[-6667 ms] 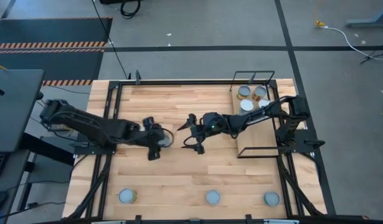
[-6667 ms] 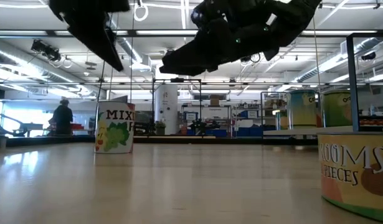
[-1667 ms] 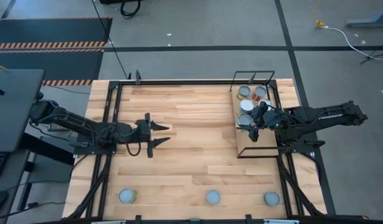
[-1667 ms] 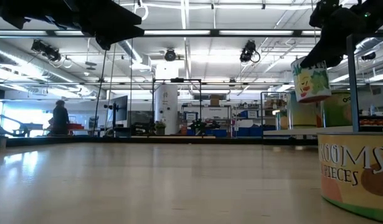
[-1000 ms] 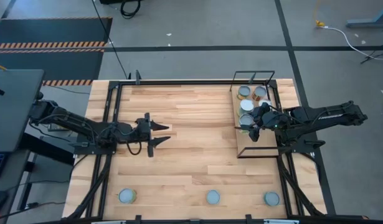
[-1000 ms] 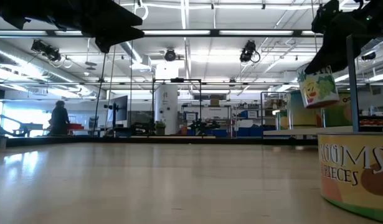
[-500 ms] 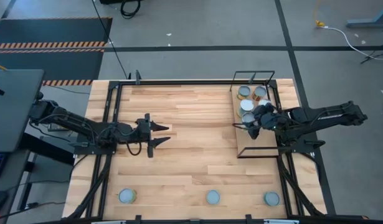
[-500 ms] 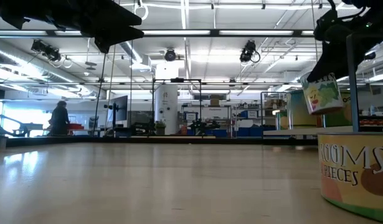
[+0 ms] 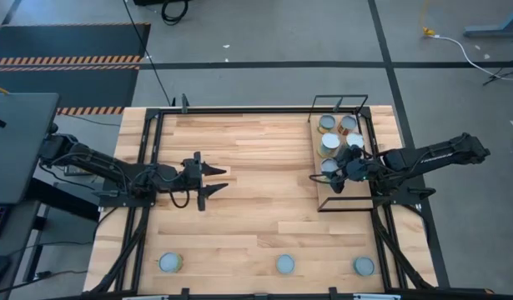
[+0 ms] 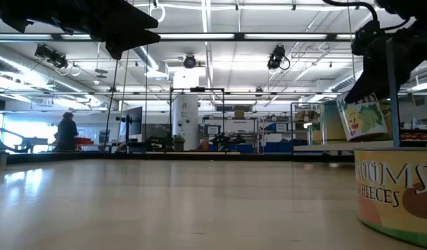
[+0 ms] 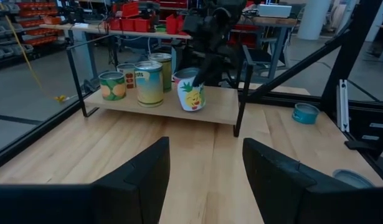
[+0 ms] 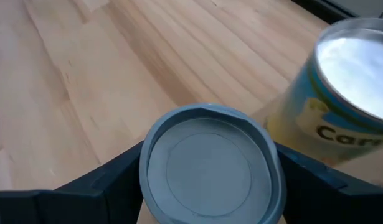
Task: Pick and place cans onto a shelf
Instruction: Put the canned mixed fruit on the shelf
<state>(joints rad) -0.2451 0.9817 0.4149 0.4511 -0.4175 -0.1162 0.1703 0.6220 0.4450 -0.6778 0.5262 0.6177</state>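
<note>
High view: right gripper (image 9: 336, 172) at centre right of frame, over the shelf (image 9: 340, 190), clamped on a can (image 9: 329, 166). Four more cans (image 9: 327, 123) clustered at the shelf's upper end. Left gripper (image 9: 210, 178) at centre left over bare tabletop (image 9: 256, 217), fingers parted, holding nothing. Three cans (image 9: 170, 263) spaced along the bottom edge of the table.

Low view: pineapple-label can (image 10: 364, 117) hanging tilted at upper right. Large can (image 10: 396, 187) cut off at lower right corner.

Left wrist view: pineapple can (image 11: 191, 90) tilted, lower edge at the shelf board (image 11: 172, 106), gripped from above by the far arm. Four upright cans (image 11: 149, 83) to its left on the board.

Right wrist view: grey can top (image 12: 208, 165) clamped between the dark fingers (image 12: 113, 174). Yellow-label can (image 12: 340, 93) just beside, at upper right.
</note>
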